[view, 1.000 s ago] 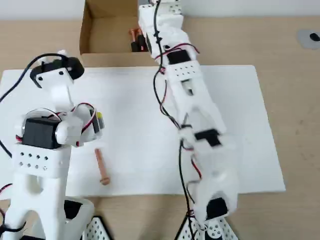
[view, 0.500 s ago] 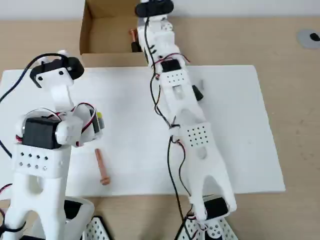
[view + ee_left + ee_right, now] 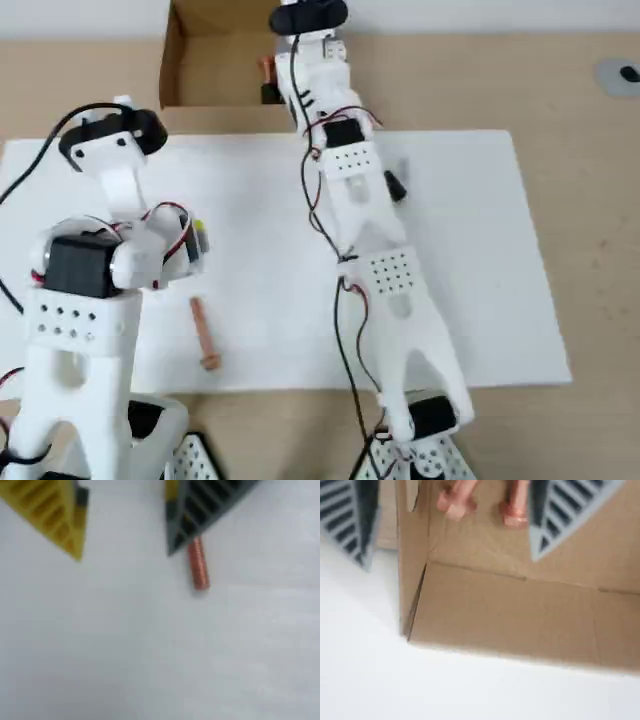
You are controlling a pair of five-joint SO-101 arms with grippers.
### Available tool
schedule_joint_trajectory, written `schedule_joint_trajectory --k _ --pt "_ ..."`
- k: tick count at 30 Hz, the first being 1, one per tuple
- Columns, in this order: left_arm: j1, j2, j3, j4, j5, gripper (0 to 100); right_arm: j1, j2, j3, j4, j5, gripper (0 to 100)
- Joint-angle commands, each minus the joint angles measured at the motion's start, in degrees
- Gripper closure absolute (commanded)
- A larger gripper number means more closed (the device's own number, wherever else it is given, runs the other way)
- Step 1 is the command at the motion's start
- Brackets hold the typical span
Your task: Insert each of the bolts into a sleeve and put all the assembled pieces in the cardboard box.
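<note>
Cardboard box (image 3: pixel 172 70) holds copper pieces (image 3: pixel 455 502), and the right fingers (image 3: pixel 560 510) hang wide open at its edge, gripping nothing. One bolt (image 3: pixel 203 333) lies on the white sheet (image 3: pixel 470 250) under the open left fingers (image 3: pixel 50 510), but they are not lined up to grab it

The left arm (image 3: pixel 75 330) and right arm (image 3: pixel 395 280) are white plastic with black servos, hole grids and loose red and black cables. The left gripper (image 3: pixel 125 554) has ribbed yellow and black fingers (image 3: pixel 50 510); the right gripper (image 3: pixel 451 560) has ribbed grey ones.
</note>
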State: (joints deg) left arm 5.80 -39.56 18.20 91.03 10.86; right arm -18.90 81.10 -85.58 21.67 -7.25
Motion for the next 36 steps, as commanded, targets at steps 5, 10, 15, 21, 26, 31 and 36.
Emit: schedule_joint_trajectory --k 5,10,15,21,26,31,36 --pt "-0.2 -2.0 -1.2 -1.7 4.0 87 1.5 -3.3 -10.0 11.9 0.1 74.8" --pt "-0.6 -2.0 0.4 -1.4 7.8 87 5.8 -14.8 -10.0 26.0 -1.8 74.8" --pt "-0.9 -1.2 9.1 1.3 12.8 78 11.1 -28.6 -9.8 45.8 -10.7 74.9" --pt "-5.5 11.0 7.8 2.0 12.8 77 12.0 -37.5 -9.8 66.0 -10.8 74.9" --pt "-10.2 26.1 4.6 2.6 13.1 81 12.1 -42.2 -9.8 75.1 -10.8 74.9" --pt "-8.2 36.3 -1.1 8.3 12.7 82 12.7 -44.6 -9.8 79.0 -11.2 74.9" --pt "0.0 35.9 -2.4 9.4 11.8 82 12.7 -45.0 -9.8 79.1 -11.1 74.9"
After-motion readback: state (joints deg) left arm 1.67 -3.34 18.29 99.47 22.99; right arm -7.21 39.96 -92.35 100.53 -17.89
